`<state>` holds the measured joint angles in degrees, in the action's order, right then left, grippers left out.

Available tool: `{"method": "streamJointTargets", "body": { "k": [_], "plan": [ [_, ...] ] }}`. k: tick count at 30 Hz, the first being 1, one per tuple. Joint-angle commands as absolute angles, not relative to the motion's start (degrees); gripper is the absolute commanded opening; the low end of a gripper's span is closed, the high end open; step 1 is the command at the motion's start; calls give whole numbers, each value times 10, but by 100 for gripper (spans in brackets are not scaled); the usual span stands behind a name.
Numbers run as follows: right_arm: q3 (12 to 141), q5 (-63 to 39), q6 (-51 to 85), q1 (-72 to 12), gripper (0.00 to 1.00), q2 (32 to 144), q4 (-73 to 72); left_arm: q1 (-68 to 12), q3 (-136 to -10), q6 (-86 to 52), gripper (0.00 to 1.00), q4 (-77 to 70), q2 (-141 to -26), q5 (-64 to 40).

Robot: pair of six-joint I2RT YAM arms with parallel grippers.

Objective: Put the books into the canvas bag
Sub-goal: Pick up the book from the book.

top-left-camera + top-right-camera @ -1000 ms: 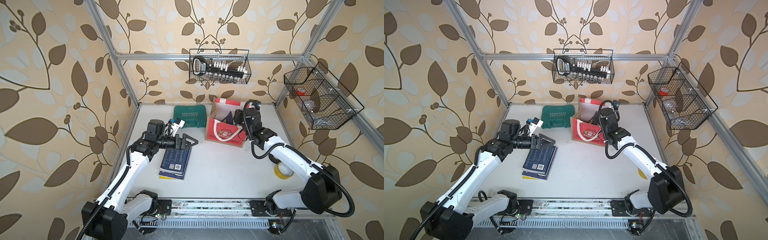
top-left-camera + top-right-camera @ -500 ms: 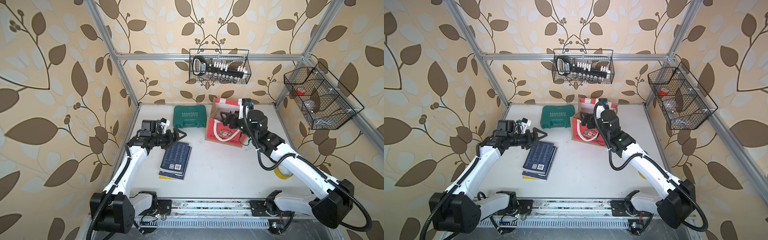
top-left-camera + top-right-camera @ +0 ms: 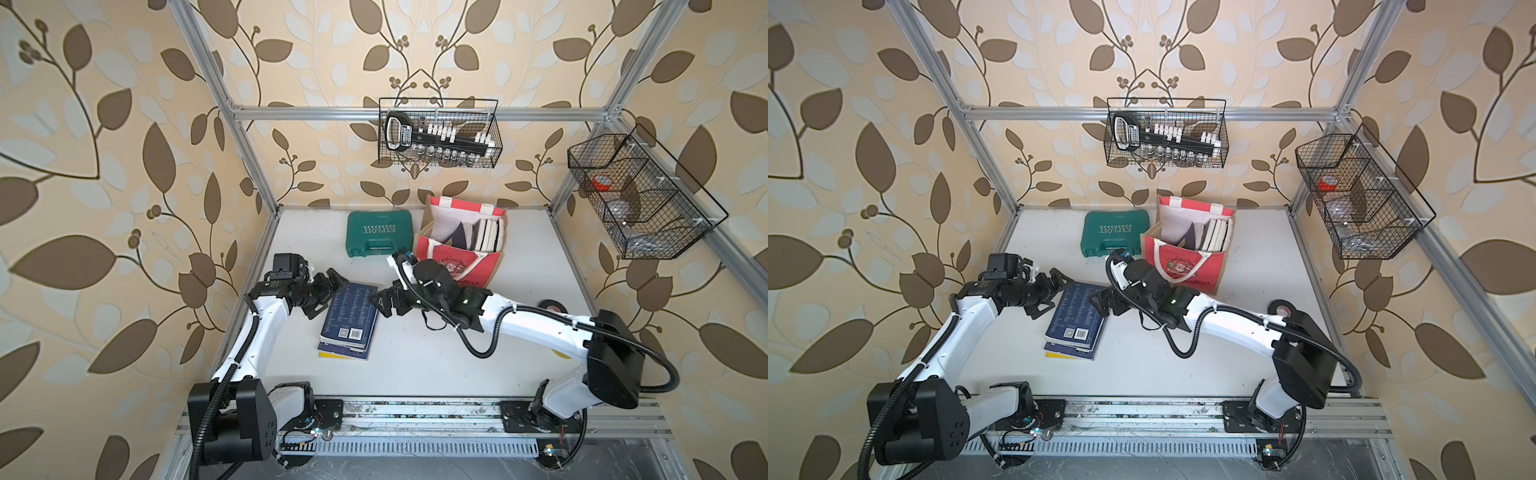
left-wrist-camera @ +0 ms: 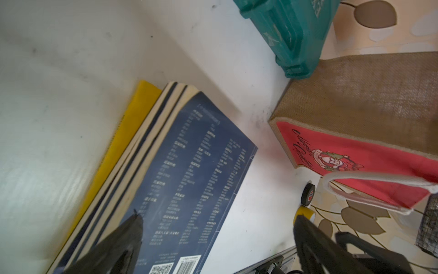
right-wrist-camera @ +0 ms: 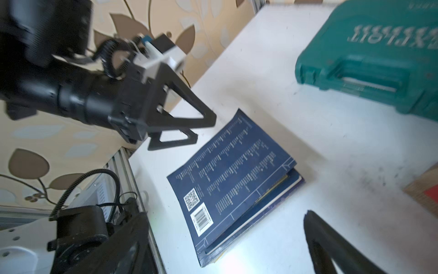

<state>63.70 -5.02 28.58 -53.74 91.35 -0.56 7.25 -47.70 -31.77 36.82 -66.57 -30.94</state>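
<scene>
Facing off across the far end of the stack of books (image 3: 347, 324), the left pincer (image 3: 327, 293) and the right pincer (image 3: 379, 306) are both released, jaws spread wide, nothing in either one. The stack lies flat on the table (image 3: 436, 361), right between the two pincers. Its navy back cover is up, the barcode sits at the end away from them, and a yellow book (image 4: 132, 118) peeks out at the bottom.

In the left wrist view the fingers (image 4: 123, 242) straddle the top cover. Whether a tip touches the paper, I can't quite tell from this angle.

Why the pairing? Thin paperbacks lying flat give a single pincer no edge to bite, so my read is that one side steadies or lifts while the other gets underneath.

Just past the right pincer's wrist, on the side away from the stack, stands the canvas bag (image 3: 455, 259), upright with its mouth open. Several books (image 3: 486, 235) stand on edge inside, packed to one side, which leaves room for more. The green tool case (image 3: 380, 235) sits beyond both pincers, beside the bag and out of the way.

So it's part loaded, with this stack yet to go in. The next call is a clean hold on the top cover without fanning the ones beneath.
</scene>
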Motion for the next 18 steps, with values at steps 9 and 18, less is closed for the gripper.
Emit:
{"method": "streamJointTargets", "body": {
  "k": [9,18],
  "plan": [
    [634,-95,334,-539,99,995,-17,96,-439,-330,99,362,-681,-312],
    [602,-153,362,-510,99,1024,-73,95,-427,-329,99,331,-703,-374]
  ]
}}
